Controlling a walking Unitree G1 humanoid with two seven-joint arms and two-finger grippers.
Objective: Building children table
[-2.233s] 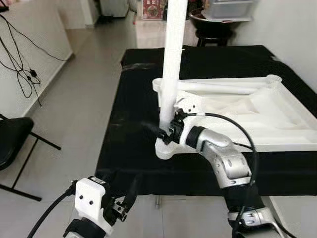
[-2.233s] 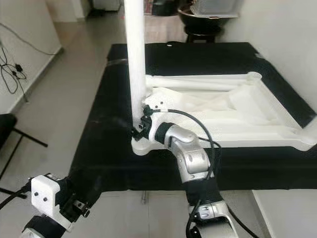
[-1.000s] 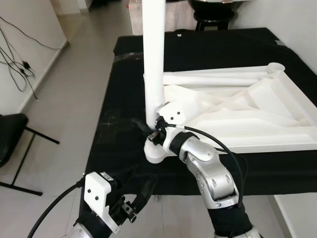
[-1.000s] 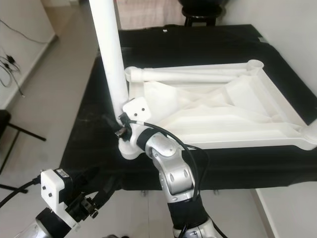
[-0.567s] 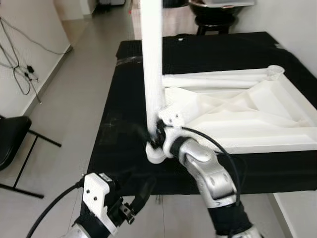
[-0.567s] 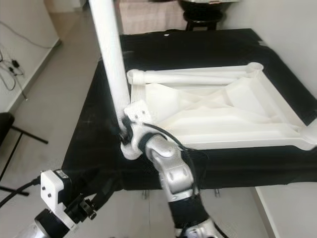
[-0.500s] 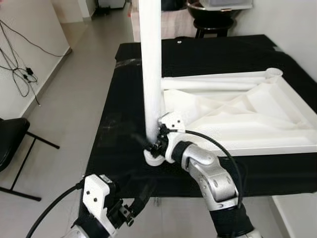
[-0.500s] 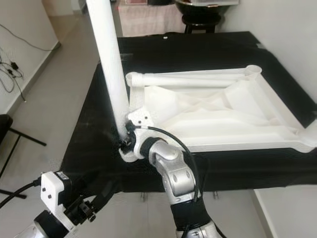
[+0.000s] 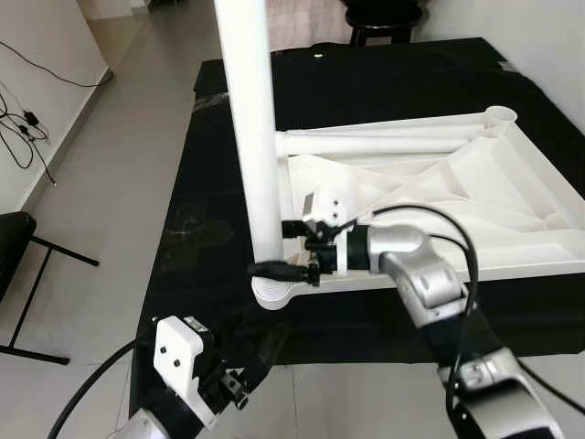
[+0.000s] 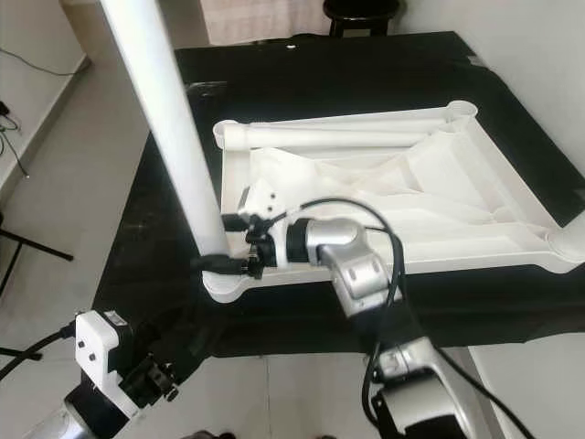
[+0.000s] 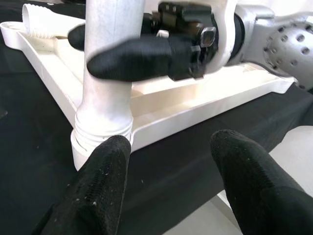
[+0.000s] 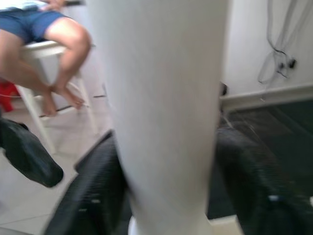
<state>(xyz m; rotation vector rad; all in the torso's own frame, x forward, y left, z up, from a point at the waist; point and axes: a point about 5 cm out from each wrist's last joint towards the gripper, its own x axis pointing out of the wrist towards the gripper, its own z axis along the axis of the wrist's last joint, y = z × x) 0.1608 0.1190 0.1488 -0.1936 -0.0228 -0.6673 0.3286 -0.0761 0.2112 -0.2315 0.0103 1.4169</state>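
Note:
The white children's table top (image 9: 512,265) lies upside down on a black-covered surface. One white leg (image 9: 256,137) stands upright in its near left corner socket (image 9: 274,293). A second leg (image 9: 384,144) lies along the far rim. My right gripper (image 9: 270,249) is shut on the upright leg just above the socket, one black finger on each side, as the right wrist view (image 12: 166,186) shows. My left gripper (image 11: 166,142) hangs low before the table's front edge, open and holding nothing, facing the socket.
The black cloth (image 9: 210,165) reaches the surface's edges, with grey floor on the left. A black chair (image 9: 14,247) and wall cables (image 9: 27,119) are at far left, a stool (image 9: 384,11) behind. A seated person's legs (image 12: 54,49) show in the right wrist view.
The camera has shifted. My right forearm has swung round and now reaches the leg from the right, its grip still on the leg's base. The left gripper stays low.

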